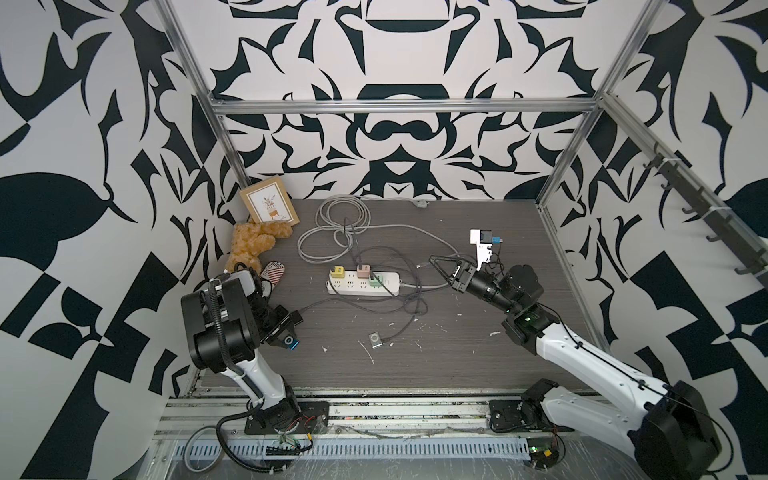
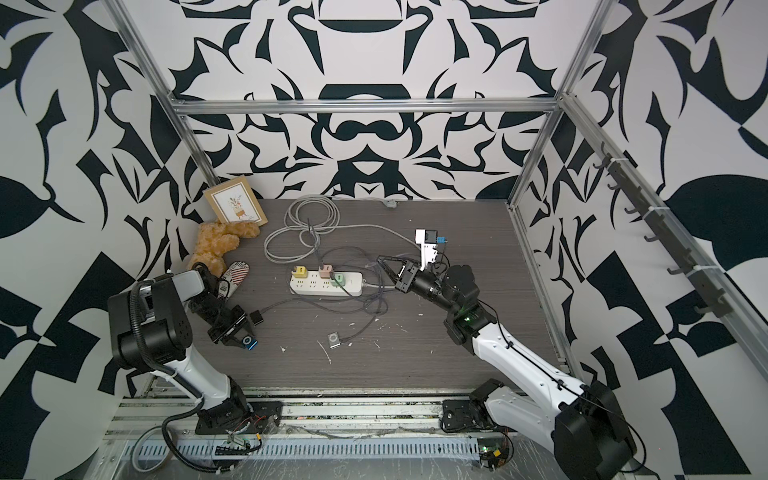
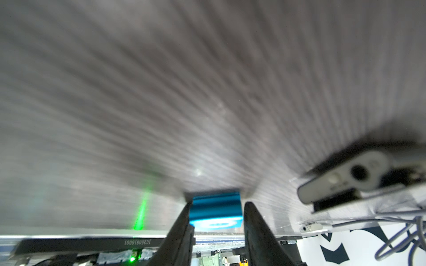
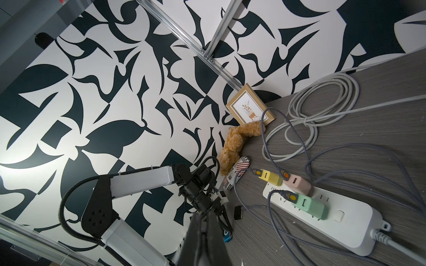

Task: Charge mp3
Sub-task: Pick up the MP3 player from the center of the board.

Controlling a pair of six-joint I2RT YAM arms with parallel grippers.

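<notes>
Two grippers: the left gripper (image 3: 218,207) straddles the blue mp3 player (image 1: 291,343) on the counter (image 1: 457,353), grip uncertain; the right gripper (image 1: 433,259) is closed, empty, near the power strip (image 1: 365,287).

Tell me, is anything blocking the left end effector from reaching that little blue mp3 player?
Nothing visible does. The blue mp3 player sits on the table right between the fingers of the left end effector, with nothing else in the gap.

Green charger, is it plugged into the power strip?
Plugged in: the green charger sits in the white power strip, with a cable in it.
</notes>
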